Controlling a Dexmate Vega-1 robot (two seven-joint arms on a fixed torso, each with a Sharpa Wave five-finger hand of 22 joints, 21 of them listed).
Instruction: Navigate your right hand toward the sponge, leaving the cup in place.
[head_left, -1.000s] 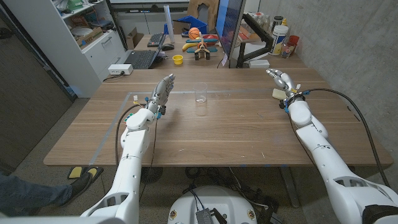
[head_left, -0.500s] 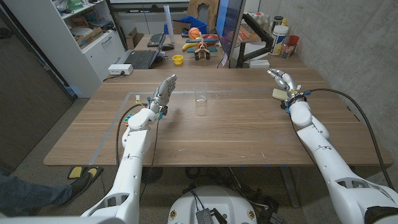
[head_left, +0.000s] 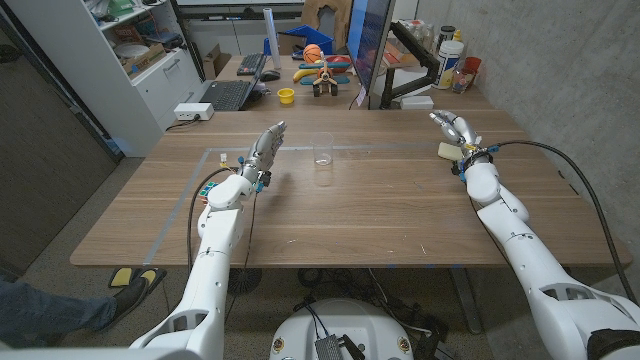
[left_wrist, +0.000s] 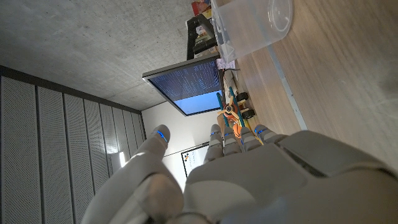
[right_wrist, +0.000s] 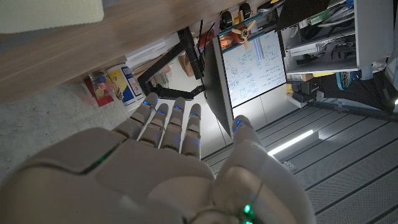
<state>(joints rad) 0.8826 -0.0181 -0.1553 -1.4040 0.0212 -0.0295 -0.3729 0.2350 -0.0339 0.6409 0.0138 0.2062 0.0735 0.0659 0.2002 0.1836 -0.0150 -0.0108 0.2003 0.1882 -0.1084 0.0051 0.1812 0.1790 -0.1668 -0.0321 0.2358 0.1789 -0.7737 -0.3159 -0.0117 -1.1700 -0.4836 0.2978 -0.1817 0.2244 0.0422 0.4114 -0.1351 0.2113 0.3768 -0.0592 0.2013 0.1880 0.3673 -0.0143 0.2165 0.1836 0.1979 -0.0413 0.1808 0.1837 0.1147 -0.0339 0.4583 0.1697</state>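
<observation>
A clear plastic cup stands upright near the table's far middle; the left wrist view shows it too. A pale yellow sponge lies on the table at the far right, and a corner of it appears in the right wrist view. My right hand is raised just beyond the sponge with its fingers spread and nothing in it. My left hand stands open to the left of the cup, about a hand's width away.
A second desk behind the table carries a laptop, a yellow bowl, toys and a monitor. Bottles stand at the back right by the concrete wall. A small pale connector is attached to my left wrist.
My left hand has edged slightly toward the cup. My right hand stays about where it was by the sponge.
</observation>
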